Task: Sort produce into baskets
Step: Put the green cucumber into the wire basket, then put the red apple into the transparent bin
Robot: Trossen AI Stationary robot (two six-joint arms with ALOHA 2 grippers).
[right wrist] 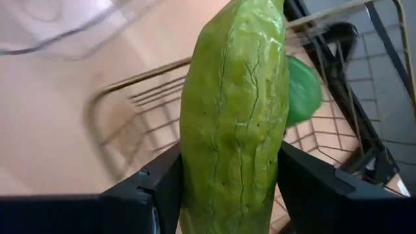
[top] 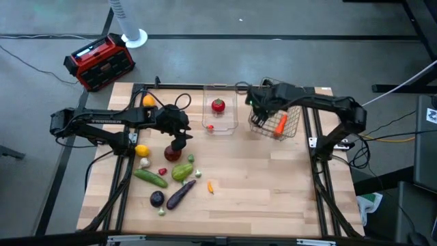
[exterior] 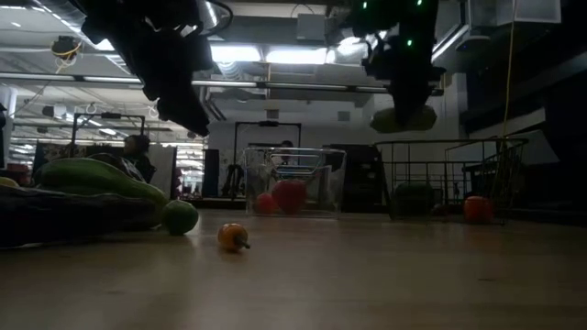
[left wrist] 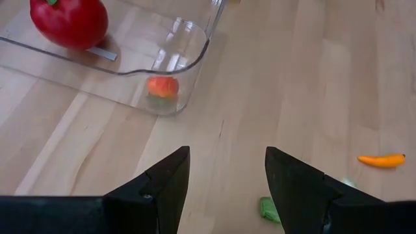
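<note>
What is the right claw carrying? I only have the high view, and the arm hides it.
Observer: The right claw is shut on a green cucumber, seen in the right wrist view, with the wire basket beneath it.
Operator: Is anything green already in that basket?
Observer: Yes, a green piece shows just behind the cucumber, though I cannot tell what kind.
Operator: And the left claw, is it holding anything?
Observer: No. The left claw is open and empty above bare wood, near the corner of the clear bin.
</note>
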